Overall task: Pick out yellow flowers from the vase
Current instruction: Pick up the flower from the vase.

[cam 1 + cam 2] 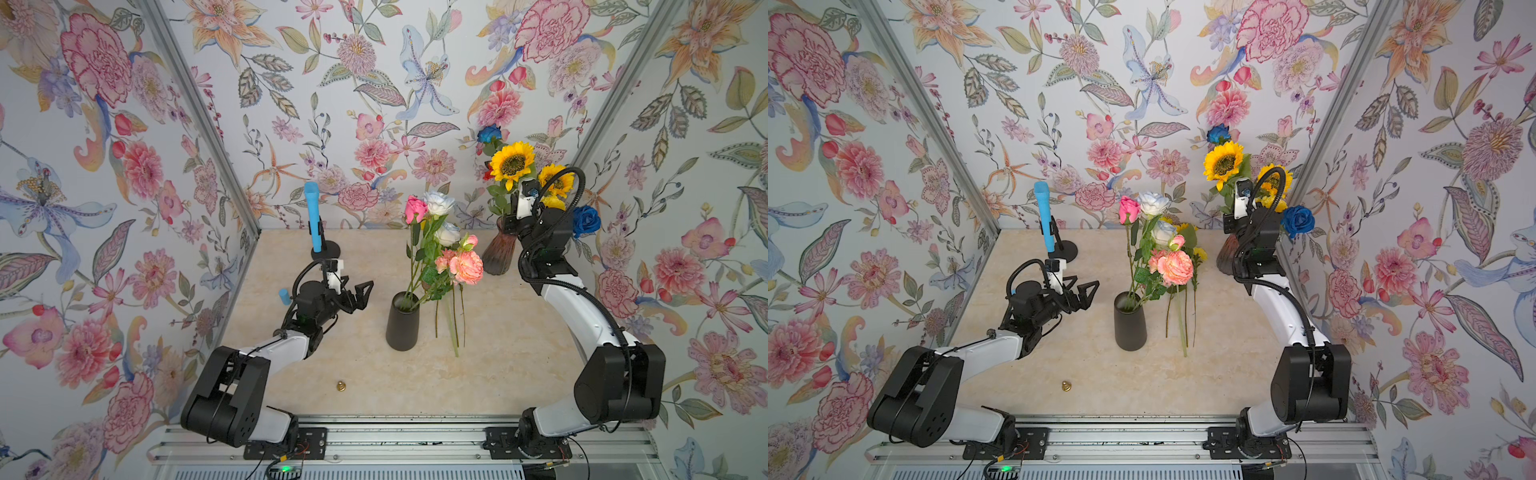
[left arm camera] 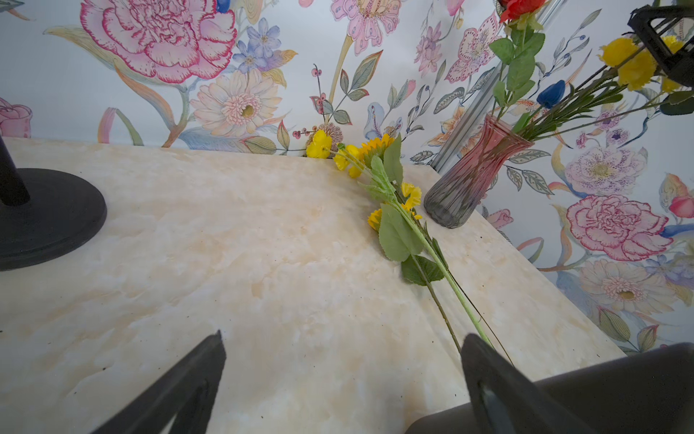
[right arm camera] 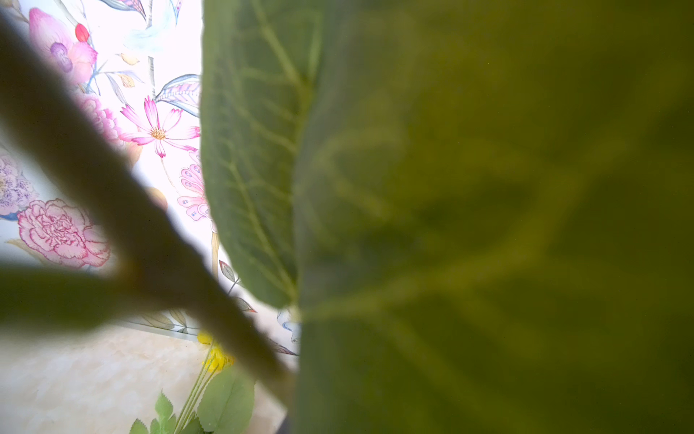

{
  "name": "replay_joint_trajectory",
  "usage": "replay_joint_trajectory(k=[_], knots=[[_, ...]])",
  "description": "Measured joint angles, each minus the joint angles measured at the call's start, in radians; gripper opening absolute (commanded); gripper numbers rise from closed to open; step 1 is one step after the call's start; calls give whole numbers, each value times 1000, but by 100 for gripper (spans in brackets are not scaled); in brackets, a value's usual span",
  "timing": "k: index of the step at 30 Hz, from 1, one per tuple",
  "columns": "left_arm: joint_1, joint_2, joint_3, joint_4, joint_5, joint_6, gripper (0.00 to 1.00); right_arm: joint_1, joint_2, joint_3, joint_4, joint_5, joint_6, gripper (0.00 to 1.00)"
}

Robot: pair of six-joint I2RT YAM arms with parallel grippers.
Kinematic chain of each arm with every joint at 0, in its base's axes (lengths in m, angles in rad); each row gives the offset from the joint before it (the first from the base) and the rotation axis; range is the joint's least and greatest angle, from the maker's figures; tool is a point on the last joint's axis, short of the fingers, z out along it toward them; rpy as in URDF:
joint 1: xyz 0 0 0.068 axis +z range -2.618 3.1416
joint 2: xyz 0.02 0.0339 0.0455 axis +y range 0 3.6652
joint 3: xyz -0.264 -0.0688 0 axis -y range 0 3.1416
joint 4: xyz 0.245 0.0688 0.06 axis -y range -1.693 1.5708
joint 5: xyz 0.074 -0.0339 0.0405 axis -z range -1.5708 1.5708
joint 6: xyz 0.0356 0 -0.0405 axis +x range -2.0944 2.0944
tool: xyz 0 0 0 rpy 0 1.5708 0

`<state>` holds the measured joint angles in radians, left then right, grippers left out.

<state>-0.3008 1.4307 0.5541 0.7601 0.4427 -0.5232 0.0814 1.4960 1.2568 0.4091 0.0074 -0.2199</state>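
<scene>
Nestling among leafy sunflowers above the ribbed glass vase, right gripper is clenched; left gripper gapes.

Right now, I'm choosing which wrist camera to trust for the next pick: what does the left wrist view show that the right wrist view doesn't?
Only the left wrist view: the ribbed pink-and-grey vase with stems leaning out, a black stand base, and the open left gripper. Only the right wrist view: a blurred green leaf and a thick stem, so close they fill most of the picture. Both: the marble table, the floral wallpaper, and yellow flowers lying on the table.
</scene>
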Motion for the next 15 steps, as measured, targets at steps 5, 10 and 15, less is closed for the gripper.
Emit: replay_joint_trajectory(k=[5, 10, 15], knots=[[0, -1, -18, 38, 21, 0, 100, -5, -44, 26, -39, -29, 29, 9], [0, -11, -38, 68, 33, 0, 100, -5, -80, 68, -71, -68, 64, 9], [0, -19, -50, 92, 46, 0, 100, -4, -114, 87, -99, -104, 98, 7]])
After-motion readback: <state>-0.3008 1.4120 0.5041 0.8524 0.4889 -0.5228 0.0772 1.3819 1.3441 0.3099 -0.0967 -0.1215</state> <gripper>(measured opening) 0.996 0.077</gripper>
